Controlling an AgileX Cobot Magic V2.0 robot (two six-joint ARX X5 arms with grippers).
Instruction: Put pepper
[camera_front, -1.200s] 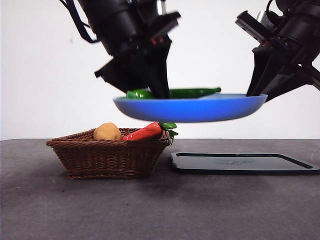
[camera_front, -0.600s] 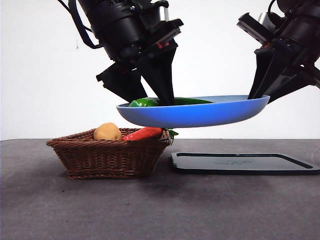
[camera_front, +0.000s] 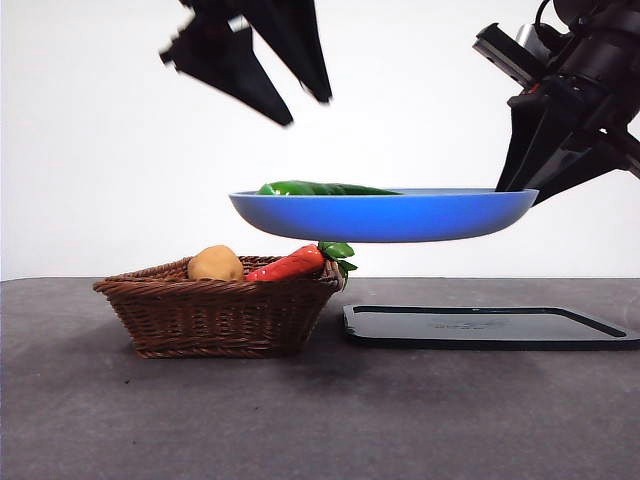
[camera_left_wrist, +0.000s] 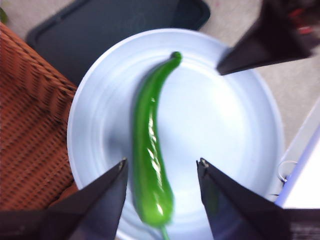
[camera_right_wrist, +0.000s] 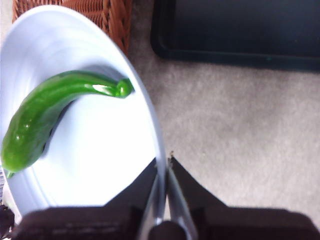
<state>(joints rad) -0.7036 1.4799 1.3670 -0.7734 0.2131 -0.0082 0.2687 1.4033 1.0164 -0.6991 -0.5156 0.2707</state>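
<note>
One green chili pepper (camera_left_wrist: 150, 155) is lying on the blue plate (camera_front: 400, 216); right gripper (camera_right_wrist: 164, 161) is pinching its 3 o'clock rim, left gripper (camera_left_wrist: 161, 172) is hovering spread above

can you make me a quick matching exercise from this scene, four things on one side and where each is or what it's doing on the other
Things:
1. pepper
2. blue plate
3. left gripper
4. red vegetable

States:
A. lying in the wicker basket
B. open, raised above the plate
C. lying on the plate
D. held in the air by the right gripper, clamped on its rim

Pairs: 1-C, 2-D, 3-B, 4-A
</note>
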